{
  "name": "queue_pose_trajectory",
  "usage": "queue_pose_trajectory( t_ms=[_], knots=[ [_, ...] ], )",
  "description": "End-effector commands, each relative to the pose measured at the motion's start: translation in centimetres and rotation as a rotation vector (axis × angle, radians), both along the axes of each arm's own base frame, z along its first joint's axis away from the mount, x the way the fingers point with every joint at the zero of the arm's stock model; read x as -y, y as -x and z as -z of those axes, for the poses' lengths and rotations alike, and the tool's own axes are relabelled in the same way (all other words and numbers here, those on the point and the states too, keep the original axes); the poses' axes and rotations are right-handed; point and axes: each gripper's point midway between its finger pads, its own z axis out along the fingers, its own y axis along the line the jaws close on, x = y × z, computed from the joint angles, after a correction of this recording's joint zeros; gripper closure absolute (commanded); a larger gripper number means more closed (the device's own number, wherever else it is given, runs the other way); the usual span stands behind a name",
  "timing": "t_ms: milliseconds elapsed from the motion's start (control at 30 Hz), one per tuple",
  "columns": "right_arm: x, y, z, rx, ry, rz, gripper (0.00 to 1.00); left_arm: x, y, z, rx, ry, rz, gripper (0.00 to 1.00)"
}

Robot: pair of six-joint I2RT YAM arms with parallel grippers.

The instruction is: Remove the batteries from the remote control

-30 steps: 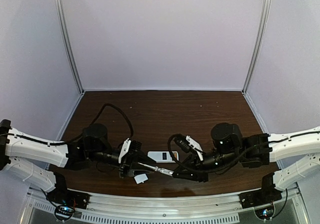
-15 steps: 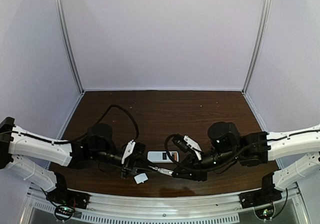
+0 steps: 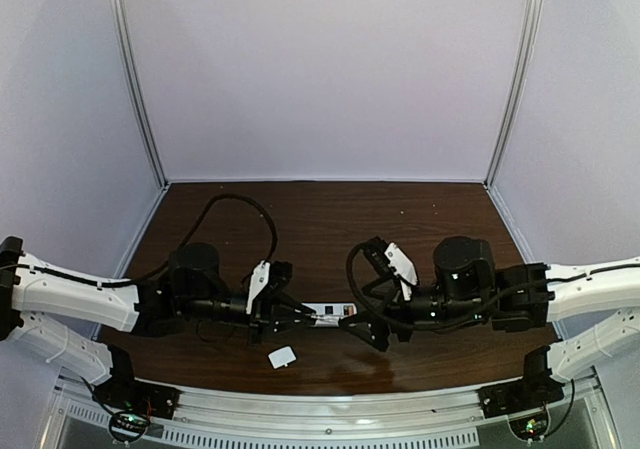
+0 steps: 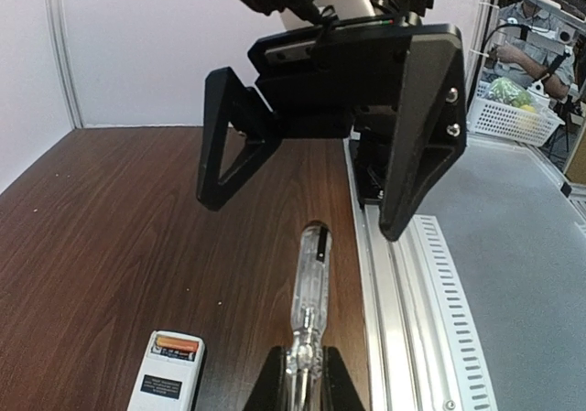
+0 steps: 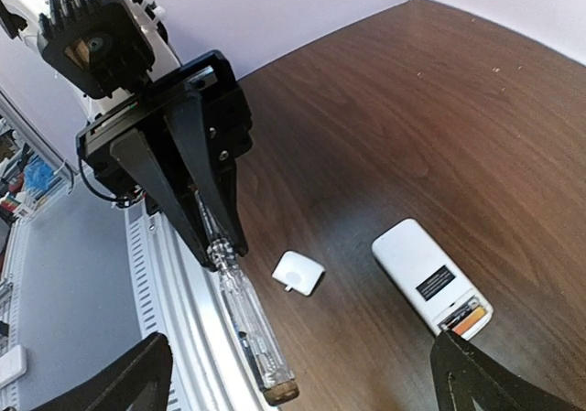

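Lying flat on the tabletop (image 5: 366, 127) at the lower right of the right wrist view, the remote control (image 5: 423, 269) has its bay open with the batteries (image 5: 465, 319) seated inside. They look small, hard and likely to roll, so prying an end up seems wiser than pinching. The left hand (image 4: 302, 382) is clamped on the screwdriver (image 4: 307, 283); the right hand (image 4: 302, 217) stands wide apart.

both arms reach low and inward from either side, wrists facing each other, the left gripper (image 4: 302, 381) clamped on the screwdriver (image 4: 306, 287), the right gripper (image 4: 307, 205) spread wide just opposite.
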Motion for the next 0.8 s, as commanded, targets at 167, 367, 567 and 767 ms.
queue_pose_trajectory(
  t_ms=[167, 367, 567, 767],
  knots=[
    [-0.2, -2.0, -1.7, 0.213, -0.129, 0.053, 0.00, 0.1, -1.3, -2.3, -0.116, 0.040, -0.093, 1.00],
    [-0.9, -0.5, -2.3, 0.249, -0.191, 0.003, 0.00, 0.3, -1.4, -2.6, -0.191, 0.023, -0.104, 1.00],
    [-1.4, 1.7, -2.5, 0.275, -0.189, -0.063, 0.00, 1.0, -1.1, -3.3, -0.258, 0.032, -0.080, 1.00],
    [-1.2, 2.0, -2.3, 0.260, -0.186, -0.067, 0.00, 1.3, -1.0, -3.6, -0.288, 0.033, -0.072, 1.00]
  ],
)
